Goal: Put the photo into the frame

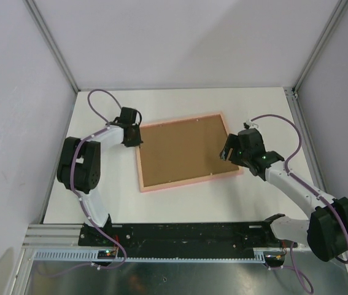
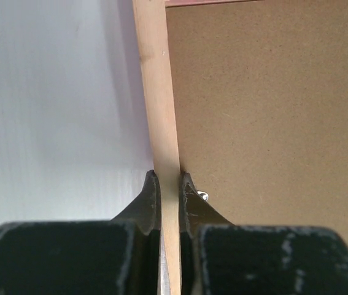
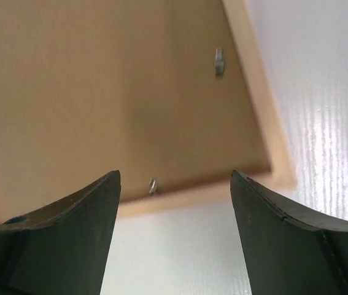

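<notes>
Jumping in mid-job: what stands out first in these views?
A pale pink wooden rectangular picture frame lies on the white table, its plain brown backing board facing up. The left end effector is clamped on its left rail, while the right end effector hangs open above the frame's right edge.

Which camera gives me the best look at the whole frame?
Top external: the frame shows all four rails. Left wrist shows one rail gripped by the left end effector; right wrist shows one corner.
</notes>
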